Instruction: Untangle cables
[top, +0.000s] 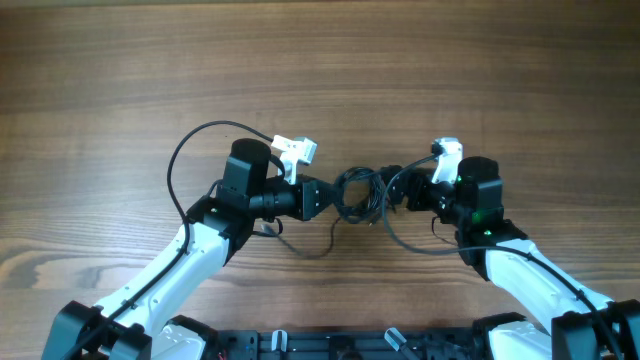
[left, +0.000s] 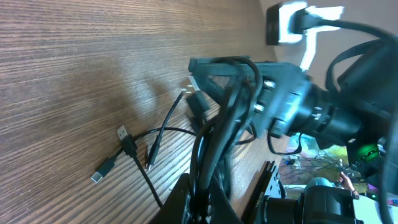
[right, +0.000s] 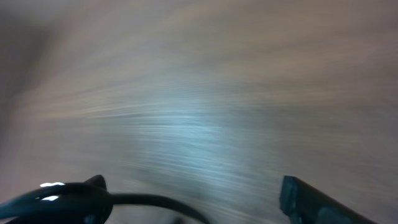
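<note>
The cables are a small clump of thin black cords held up above the wooden table, between my two grippers. My left gripper is shut on a bundle of these cords, which rise from its fingers toward the right gripper. Loose ends with small plug tips lie on the table to the left. My right gripper is at the clump's right side with its fingers wide apart. One cord runs past its left finger. The right wrist view is blurred.
The wooden table stretches away behind both arms. Thicker black arm wires loop out beside the left arm and in front of the right arm. A black rail runs along the near table edge.
</note>
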